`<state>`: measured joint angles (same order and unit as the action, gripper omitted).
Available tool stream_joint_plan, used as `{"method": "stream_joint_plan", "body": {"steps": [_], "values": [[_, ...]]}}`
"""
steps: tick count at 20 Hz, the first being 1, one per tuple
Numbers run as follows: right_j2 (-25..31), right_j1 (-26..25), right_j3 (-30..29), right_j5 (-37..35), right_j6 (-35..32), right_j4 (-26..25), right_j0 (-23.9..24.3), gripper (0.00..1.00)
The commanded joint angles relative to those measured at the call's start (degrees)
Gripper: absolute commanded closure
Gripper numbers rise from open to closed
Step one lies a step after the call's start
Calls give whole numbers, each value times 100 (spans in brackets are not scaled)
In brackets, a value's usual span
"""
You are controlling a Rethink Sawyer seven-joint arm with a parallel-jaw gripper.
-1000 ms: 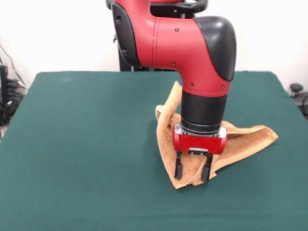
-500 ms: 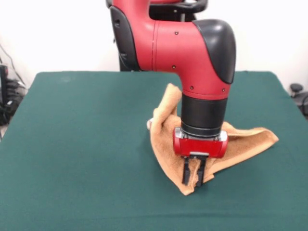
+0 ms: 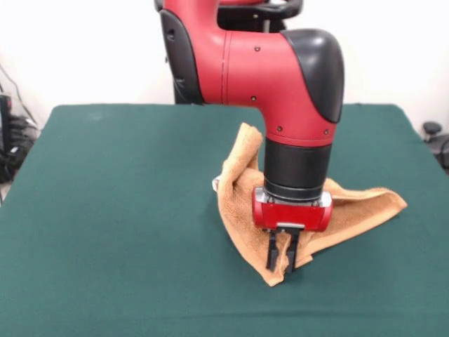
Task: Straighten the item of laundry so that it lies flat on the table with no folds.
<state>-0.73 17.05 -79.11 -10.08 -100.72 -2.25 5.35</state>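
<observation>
The orange-tan towel (image 3: 238,203) lies crumpled and folded on the dark green table (image 3: 119,210), right of centre. One corner points toward the front edge, another stretches out to the right, and a ridge rises behind the arm. A small white tag (image 3: 216,184) shows at its left edge. My gripper (image 3: 282,260) stands upright over the front corner, shut on a pinch of the towel between its black fingers (image 3: 272,254). The red and black arm hides the towel's middle.
Cables and dark equipment (image 3: 10,140) sit off the table's left edge, and a dark object (image 3: 435,133) sits off the right edge. Bare green felt stretches left of and in front of the towel.
The fingers went from spread apart to closed on the towel's front corner. The towel's left side shifted slightly left, and the white tag came into view.
</observation>
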Motion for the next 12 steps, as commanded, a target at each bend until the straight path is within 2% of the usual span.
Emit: {"method": "stream_joint_plan", "body": {"steps": [1, 6, 12], "values": [[323, -676, -46, -74, -697, -38, -196, 100], [234, -577, -87, -358, -791, 81, -295, 100], [124, -204, -386, -1247, -901, 309, -446, 100]]}}
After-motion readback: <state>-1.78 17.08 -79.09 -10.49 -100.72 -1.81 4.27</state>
